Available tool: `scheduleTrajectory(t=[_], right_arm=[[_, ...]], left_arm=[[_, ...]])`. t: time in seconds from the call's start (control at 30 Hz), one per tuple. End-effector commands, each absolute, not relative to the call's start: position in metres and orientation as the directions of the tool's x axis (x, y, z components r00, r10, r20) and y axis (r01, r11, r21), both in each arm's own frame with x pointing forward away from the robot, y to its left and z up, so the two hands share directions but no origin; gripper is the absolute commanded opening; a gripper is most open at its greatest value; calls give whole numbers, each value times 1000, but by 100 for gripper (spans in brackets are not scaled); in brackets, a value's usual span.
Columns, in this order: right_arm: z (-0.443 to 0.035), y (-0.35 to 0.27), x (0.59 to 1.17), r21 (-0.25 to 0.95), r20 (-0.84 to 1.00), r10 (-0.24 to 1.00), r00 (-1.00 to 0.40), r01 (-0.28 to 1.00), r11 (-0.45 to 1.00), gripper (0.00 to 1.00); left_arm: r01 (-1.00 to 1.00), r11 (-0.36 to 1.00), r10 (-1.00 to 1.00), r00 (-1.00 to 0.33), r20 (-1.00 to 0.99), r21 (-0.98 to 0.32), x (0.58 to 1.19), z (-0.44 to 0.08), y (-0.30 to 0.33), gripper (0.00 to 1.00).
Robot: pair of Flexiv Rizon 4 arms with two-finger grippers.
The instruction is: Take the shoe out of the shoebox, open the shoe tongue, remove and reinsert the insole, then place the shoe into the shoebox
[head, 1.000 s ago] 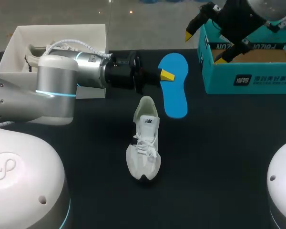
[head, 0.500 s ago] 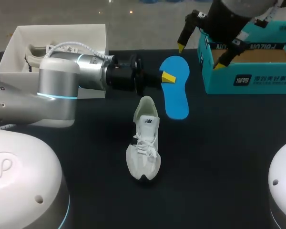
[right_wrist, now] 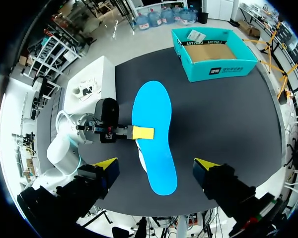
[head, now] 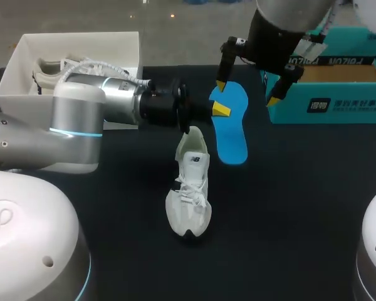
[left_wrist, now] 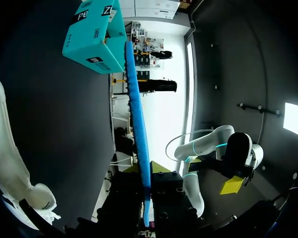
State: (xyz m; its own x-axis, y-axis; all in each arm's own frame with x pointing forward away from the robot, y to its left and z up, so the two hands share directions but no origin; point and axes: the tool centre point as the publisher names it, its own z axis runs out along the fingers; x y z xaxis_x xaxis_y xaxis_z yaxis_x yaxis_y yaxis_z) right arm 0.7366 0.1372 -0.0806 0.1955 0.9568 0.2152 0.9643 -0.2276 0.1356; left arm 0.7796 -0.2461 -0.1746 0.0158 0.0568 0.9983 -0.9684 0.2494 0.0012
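The blue insole (head: 233,128) was gripped along one long edge by the left gripper (head: 220,110), whose yellow-tipped fingers were closed on it from above and below. In the left wrist view the insole (left_wrist: 138,129) was seen edge-on, passing between the fingers of that gripper (left_wrist: 147,171), with the teal shoebox (left_wrist: 93,35) beyond it and the white shoe (left_wrist: 6,148) off to one side. The shoe (head: 189,188) was stood upright on its sole on the black table (head: 294,207), laces up, with its dark toe turned toward the robot and its heel opening just beside the left gripper and the insole. The right gripper (head: 247,93) was held above the far part of the insole, its fingers spread wide and closed on nothing. One of its tips was placed over the insole's far end and the other near the front corner of the shoebox (head: 329,103), which was set open at the table's far right. From the right wrist view the insole (right_wrist: 154,124) was seen flat-on beneath the open right gripper (right_wrist: 156,164), with the left gripper (right_wrist: 141,133) clamped on its edge. A white box (head: 25,56) holding a second shoe (head: 45,68) was placed at the table's far left.
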Motion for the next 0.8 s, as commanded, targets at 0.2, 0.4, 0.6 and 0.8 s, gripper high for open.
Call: scheduleTrajectory(t=[0.2,0.4,0.6,0.8], right_arm=[[-102,150,747,21,182,968,175,983,-182,100],[-124,160,739,43,165,967,194,978,-203,100],[-126,163,736,109,126,981,147,981,-161,100],[-125,156,739,125,89,987,134,982,-144,100]], left_arm=[[-972,233,65,20,998,5,774,-179,-250,0],[-973,232,65,14,998,-1,775,-178,-250,0],[-972,233,58,23,998,9,775,-182,-243,0],[-970,241,47,27,999,15,775,-186,-240,0]])
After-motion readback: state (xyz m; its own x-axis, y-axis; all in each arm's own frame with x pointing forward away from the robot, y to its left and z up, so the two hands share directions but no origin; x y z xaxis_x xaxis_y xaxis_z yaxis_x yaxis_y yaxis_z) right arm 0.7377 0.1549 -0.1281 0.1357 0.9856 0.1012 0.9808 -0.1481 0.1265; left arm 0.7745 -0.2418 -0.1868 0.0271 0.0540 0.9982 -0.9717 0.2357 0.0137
